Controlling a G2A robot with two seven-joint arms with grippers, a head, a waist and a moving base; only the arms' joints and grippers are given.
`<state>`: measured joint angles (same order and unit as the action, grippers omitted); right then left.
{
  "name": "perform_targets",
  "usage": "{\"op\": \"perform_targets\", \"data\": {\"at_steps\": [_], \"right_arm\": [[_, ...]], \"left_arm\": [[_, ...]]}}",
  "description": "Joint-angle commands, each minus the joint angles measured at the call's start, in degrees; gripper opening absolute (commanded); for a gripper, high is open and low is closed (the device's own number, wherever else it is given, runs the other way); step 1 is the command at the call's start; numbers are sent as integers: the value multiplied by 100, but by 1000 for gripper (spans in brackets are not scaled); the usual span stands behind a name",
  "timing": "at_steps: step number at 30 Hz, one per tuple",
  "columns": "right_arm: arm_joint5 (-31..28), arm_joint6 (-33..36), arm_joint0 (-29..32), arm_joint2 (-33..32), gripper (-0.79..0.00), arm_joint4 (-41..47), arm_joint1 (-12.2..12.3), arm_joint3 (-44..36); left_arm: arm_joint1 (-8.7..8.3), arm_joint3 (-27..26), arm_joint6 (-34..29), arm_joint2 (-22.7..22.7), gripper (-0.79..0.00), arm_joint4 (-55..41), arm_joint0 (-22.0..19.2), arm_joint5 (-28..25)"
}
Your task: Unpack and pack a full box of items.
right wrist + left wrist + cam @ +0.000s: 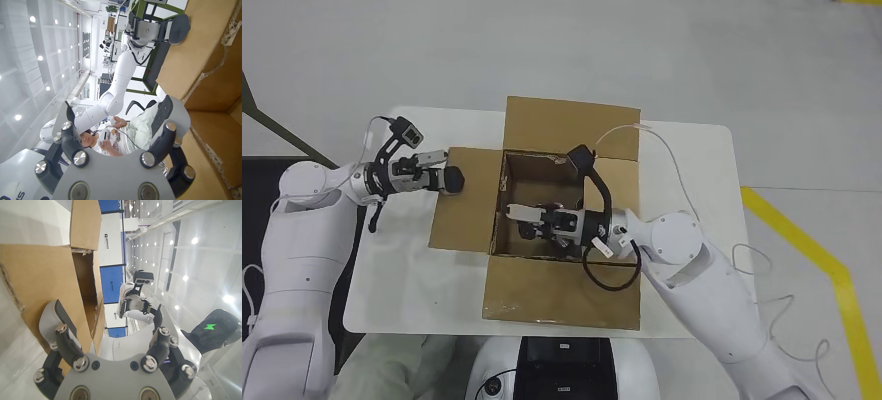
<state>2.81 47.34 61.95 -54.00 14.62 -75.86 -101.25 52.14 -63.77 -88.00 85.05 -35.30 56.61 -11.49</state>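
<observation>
The box (572, 120) stands in the middle of the top view, on the white counter (402, 280). It is of plain brown corrugated cardboard, and its four flaps are folded out flat to all sides, so the brown inside is open from above. The flap toward the bottom of the frame is the widest. In the left wrist view the box (47, 275) has rough, torn edges, with small scraps of paper hanging at the corner. The right wrist view shows the same ragged edge along the box (208, 56) wall.

The left tool (454, 178) is at the outer edge of the left flap, left of the middle of the top view. Its fingers are spread wide (107, 308), and the flap lies below them; I cannot tell if they touch it.

The right tool (522, 215) is above the open box, near the left wall. It is also spread (117, 103) and pinches nothing, with one finger just beside the cardboard.
</observation>
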Motion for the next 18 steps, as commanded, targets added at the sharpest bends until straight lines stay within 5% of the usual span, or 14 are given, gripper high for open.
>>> {"op": "perform_targets", "data": {"at_steps": [1,18], "right_arm": [[62,73,54,-70,0,-50,29,-74],[265,422,423,-446,0,-323,214,-501]], "left_arm": [[-25,-79,0,-43,0,-25,76,23],[-325,-490,0,-459,0,-75,538,-58]]}}
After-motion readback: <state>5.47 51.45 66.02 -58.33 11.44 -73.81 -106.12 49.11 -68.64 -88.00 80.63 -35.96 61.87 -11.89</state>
